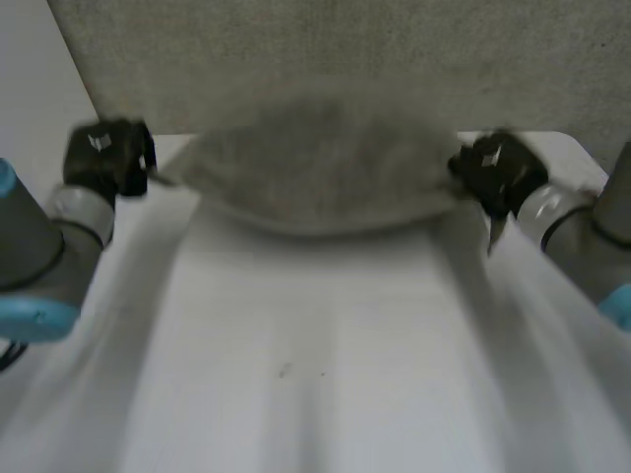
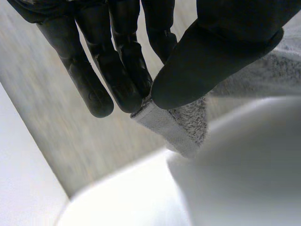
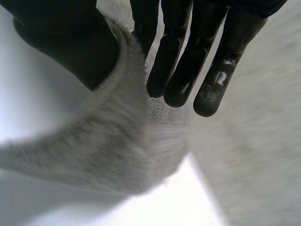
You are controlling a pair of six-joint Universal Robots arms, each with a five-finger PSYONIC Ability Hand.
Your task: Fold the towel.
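From the head view, the grey towel [image 1: 315, 182] hangs stretched across the upper middle of the frame. It sags in a shallow curve between the left hand [image 1: 104, 153] at the upper left and the right hand [image 1: 498, 172] at the upper right. Each hand sits at one end of the cloth, but this view does not show how the fingers hold it. The white table [image 1: 315, 355] spreads below, and a grey-beige panel [image 1: 345, 59] fills the upper edge behind the cloth. Whether the towel's lower edge touches the table is hard to make out. The left arm [image 1: 39, 246] and right arm [image 1: 592, 236] are cut off at the frame's sides.

The left wrist view supplies the grip. The left hand's thumb presses a hemmed corner of the towel against its nearly straight fingers [image 2: 117, 70], and the corner pokes out just past the fingertips. The rest of the cloth runs away behind the thumb and is soft and blurred.

The right wrist view shows the other end. The right hand's thumb [image 3: 61, 42] and its straight fingers [image 3: 188, 70] pinch the towel between them. A thick fold of cloth wraps round under the thumb and bunches below the fingertips. The corner itself is lost in the bunched cloth.
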